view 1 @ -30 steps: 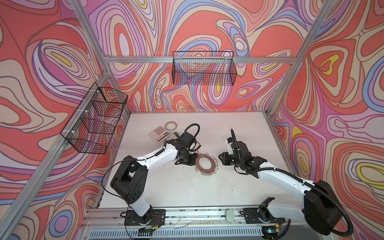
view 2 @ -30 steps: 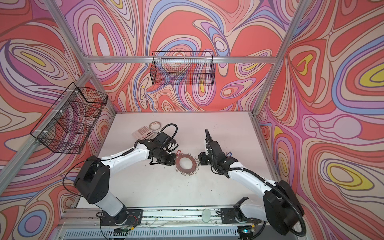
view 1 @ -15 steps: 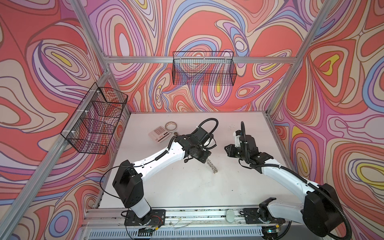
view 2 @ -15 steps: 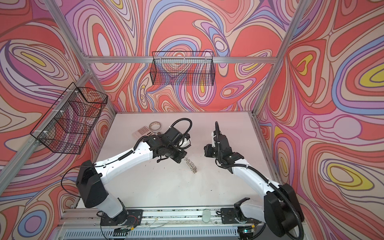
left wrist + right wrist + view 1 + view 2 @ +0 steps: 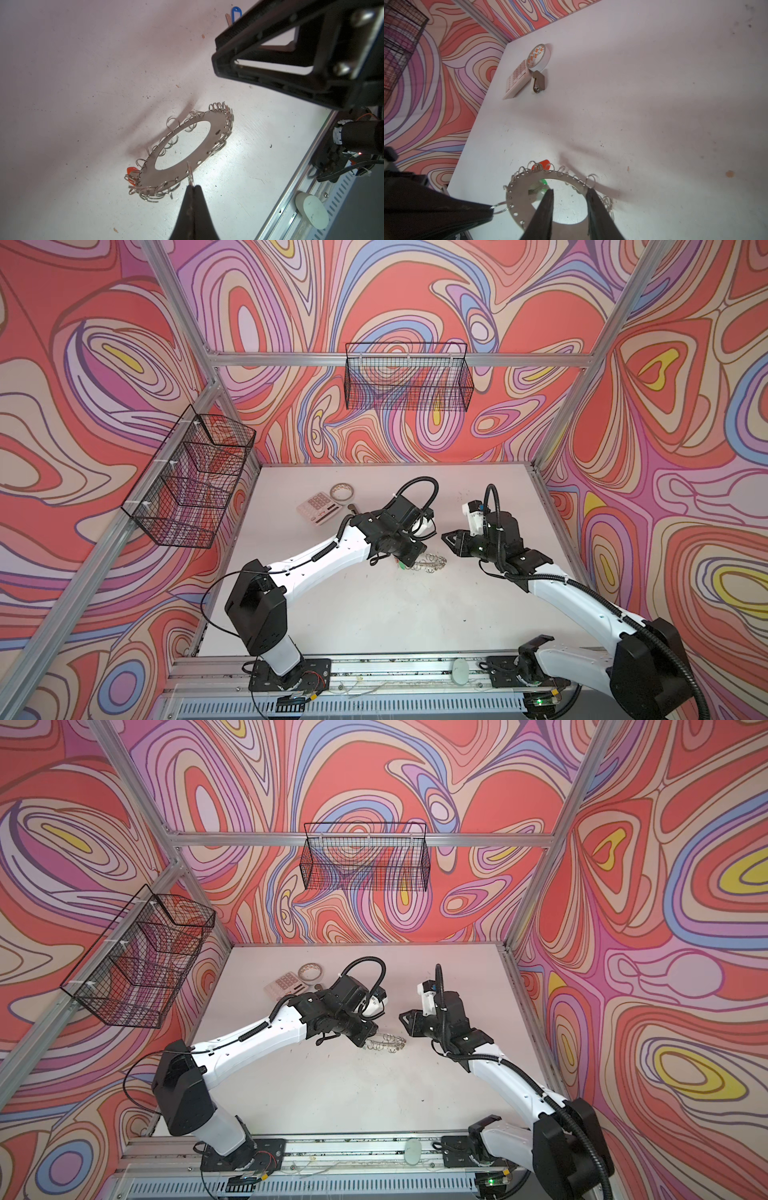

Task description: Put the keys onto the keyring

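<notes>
The keyring (image 5: 187,149), a flat grey disc fringed with wire loops, hangs tilted above the table. My left gripper (image 5: 192,187) is shut on one of its rim loops. A red-orange tag (image 5: 544,163) sits among the loops at the rim. A green tag (image 5: 544,182) and a pale one show under the disc through its hole. A blue tag (image 5: 235,13) lies apart on the table. My right gripper (image 5: 570,192) is open just to the right of the ring, with nothing between its fingers. Both top views show the keyring (image 5: 432,563) (image 5: 386,1043) between the left gripper (image 5: 411,560) and the right gripper (image 5: 451,541).
A tape roll (image 5: 341,491), a pink calculator (image 5: 318,508) and a small brown stapler-like thing (image 5: 538,82) lie at the table's back left. Wire baskets hang on the back wall (image 5: 407,381) and left wall (image 5: 191,477). A white oval piece (image 5: 459,672) sits on the front rail.
The keyring was already held off the table a second ago. My left gripper has lifted it by a loop and carried it right. The right gripper has risen, closed in and opened a little.
</notes>
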Robot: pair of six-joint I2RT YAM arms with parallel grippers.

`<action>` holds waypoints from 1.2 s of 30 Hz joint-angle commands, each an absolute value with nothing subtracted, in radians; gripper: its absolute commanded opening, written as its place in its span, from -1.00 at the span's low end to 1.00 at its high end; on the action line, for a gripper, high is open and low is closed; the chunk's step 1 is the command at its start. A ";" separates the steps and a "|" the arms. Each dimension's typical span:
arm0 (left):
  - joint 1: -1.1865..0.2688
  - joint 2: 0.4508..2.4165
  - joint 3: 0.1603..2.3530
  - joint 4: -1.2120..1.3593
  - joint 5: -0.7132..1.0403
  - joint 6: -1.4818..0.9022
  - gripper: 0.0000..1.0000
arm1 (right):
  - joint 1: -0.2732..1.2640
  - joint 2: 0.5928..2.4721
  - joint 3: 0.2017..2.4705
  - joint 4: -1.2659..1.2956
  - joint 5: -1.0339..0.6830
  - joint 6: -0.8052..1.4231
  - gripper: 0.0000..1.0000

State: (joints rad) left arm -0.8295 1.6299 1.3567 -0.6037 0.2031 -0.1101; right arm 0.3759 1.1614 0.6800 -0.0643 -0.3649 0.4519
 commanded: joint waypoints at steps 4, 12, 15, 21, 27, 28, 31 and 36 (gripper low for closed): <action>-0.829 1.529 1.286 -0.381 0.236 -0.075 -1.00 | 0.373 1.045 0.583 0.179 -0.435 0.386 -0.19; -0.829 1.462 1.210 -0.192 0.279 -0.109 -1.00 | 0.373 0.940 0.582 0.122 -0.301 0.391 0.80; -0.828 1.421 1.152 -0.099 0.306 -0.110 -1.00 | 0.373 0.901 0.587 0.096 -0.252 0.426 0.96; -0.827 1.355 1.083 0.015 0.312 -0.115 -1.00 | 0.372 0.848 0.600 0.095 -0.310 0.426 0.89; -0.828 1.291 0.982 0.227 0.350 -0.152 -1.00 | 0.372 0.904 0.654 0.092 -0.501 0.427 0.53; -0.828 1.282 0.969 0.260 0.347 -0.160 -1.00 | 0.373 0.912 0.662 0.090 -0.522 0.431 0.45; -0.828 1.267 0.953 0.301 0.330 -0.189 -1.00 | 0.373 0.922 0.671 0.098 -0.563 0.442 0.27; -0.828 1.261 0.946 0.338 0.344 -0.208 -1.00 | 0.372 0.926 0.678 0.148 -0.612 0.478 0.08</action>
State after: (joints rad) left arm -0.8295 1.2949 0.9546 0.2195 0.3248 -0.1802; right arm 0.3744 0.9203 0.6479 0.1097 -0.5488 0.4564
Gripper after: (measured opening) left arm 0.048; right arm 0.550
